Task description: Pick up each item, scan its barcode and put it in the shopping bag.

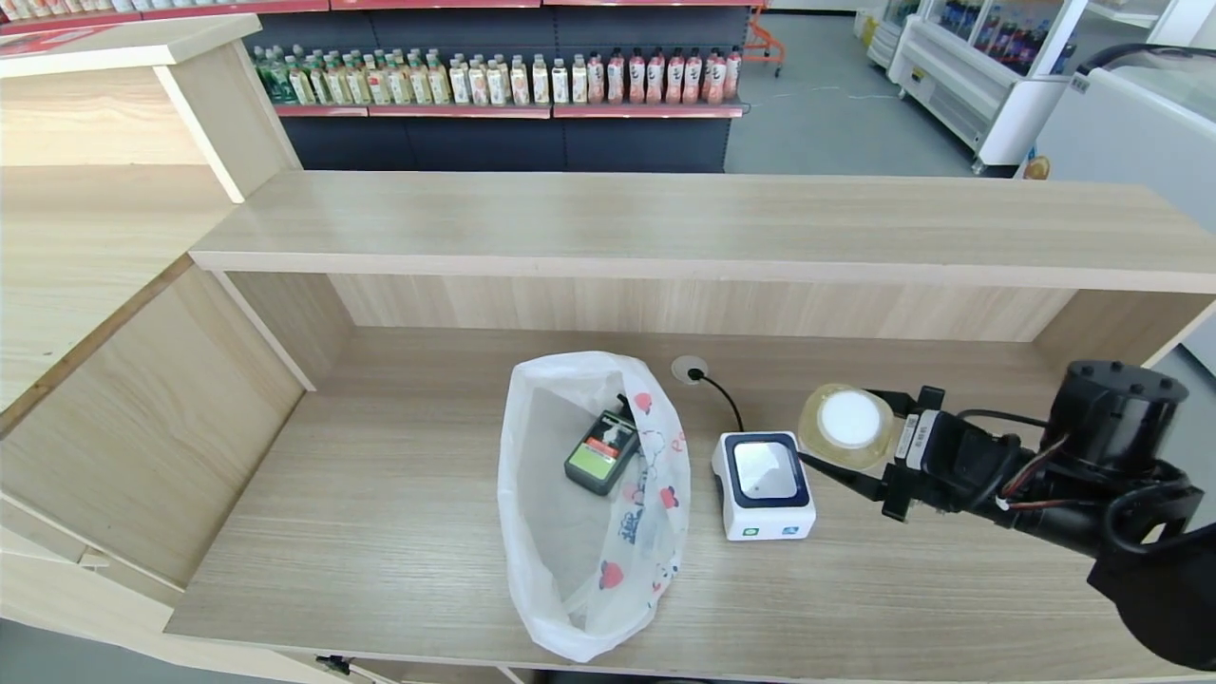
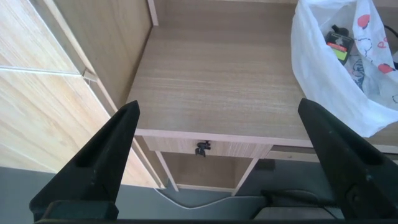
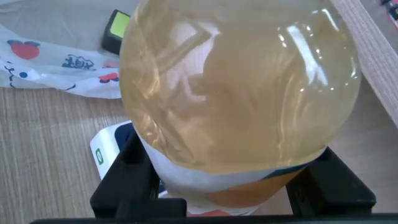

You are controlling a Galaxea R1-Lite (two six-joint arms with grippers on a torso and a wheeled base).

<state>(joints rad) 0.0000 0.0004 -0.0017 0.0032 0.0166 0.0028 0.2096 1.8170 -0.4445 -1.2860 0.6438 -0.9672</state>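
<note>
The right claw (image 1: 853,432) is closed partway around a see-through yellowish jar (image 1: 848,418), one finger on each side of its round body. The jar sits just to the right of the scanner (image 1: 765,480) and a little behind it. The jar's white round end faces up, so I'd say its long axis stands roughly upright. It is not resting on the counter (image 1: 380,532) but held well clear of it. The right wrist view shows the golden body bulging over the fingers, with a band of white and orange label low down and no barcode that I can make out. The scanner's glass window faces up, so the next move looks like a short carry leftward, turning the jar until the label meets the window. The right arm is plainly the nearer one. The shopping bag (image 1: 589,532) lies open on the scanner's left, close beside it, with a dark packet (image 1: 602,451) already inside. The left claw (image 2: 219,106) hangs wide open and empty off the counter's near edge, well to the left of the scanner and past the bag.
</note>
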